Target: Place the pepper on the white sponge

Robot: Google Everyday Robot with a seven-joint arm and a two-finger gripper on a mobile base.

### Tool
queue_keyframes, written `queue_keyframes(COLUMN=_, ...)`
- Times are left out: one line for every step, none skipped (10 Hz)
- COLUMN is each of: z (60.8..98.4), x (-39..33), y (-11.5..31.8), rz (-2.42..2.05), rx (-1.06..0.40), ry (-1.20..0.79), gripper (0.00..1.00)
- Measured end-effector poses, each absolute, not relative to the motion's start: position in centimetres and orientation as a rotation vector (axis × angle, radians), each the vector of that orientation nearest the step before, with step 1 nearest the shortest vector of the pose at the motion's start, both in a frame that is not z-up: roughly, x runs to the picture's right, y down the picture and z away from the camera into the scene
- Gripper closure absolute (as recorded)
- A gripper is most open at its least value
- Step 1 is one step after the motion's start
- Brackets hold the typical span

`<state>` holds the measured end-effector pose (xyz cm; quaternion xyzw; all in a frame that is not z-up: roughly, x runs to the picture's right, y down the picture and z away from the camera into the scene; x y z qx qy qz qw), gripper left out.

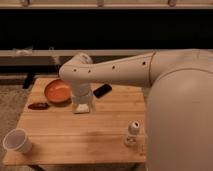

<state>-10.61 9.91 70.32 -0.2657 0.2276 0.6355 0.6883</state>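
Observation:
The pepper [38, 106], small, dark red and glossy, lies on the wooden table [100, 125] near its left edge, just left of and below the orange bowl [57, 91]. The white sponge [83, 109] lies flat to the right of the bowl. My gripper [82, 102] points down from the bent white arm right over the sponge and hides the sponge's far part. It stands open and holds nothing. The pepper is a good hand's width to its left.
A flat black phone-like object [102, 90] lies behind and right of the sponge. A small white bottle with a dark cap [132, 133] stands at the front right. A white cup [17, 141] stands at the front left corner. My arm's bulk fills the right side.

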Motion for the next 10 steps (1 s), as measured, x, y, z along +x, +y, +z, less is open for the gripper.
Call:
queue_keyframes(z=70.7, x=-11.2, y=9.2, rz=1.391, rx=-0.604, ry=0.478, gripper=0.35)
queue_keyframes(z=71.2, x=-12.6, y=8.5, rz=1.359, rx=-0.619, ry=0.447, gripper=0.35)
queue_keyframes(z=71.8, x=-14.3, y=7.7, rz=1.325, rx=-0.627, ry=0.418, gripper=0.35)
queue_keyframes(z=72.3, x=-15.8, y=7.0, rz=1.293, rx=-0.633, ry=0.398, gripper=0.35)
queue_keyframes(z=73.3, x=-18.4, y=6.0, rz=1.241, rx=-0.647, ry=0.368, gripper=0.35)
queue_keyframes(z=74.0, x=-20.5, y=5.2, rz=1.195, rx=-0.660, ry=0.342, gripper=0.35)
queue_keyframes(z=74.7, x=-22.3, y=4.6, rz=1.153, rx=-0.668, ry=0.321, gripper=0.35)
queue_keyframes(z=75.4, x=-24.4, y=4.1, rz=1.100, rx=-0.679, ry=0.295, gripper=0.35)
queue_keyframes(z=76.3, x=-26.6, y=3.5, rz=1.041, rx=-0.690, ry=0.265, gripper=0.35)
queue_keyframes(z=77.3, x=-29.1, y=2.9, rz=0.970, rx=-0.701, ry=0.229, gripper=0.35)
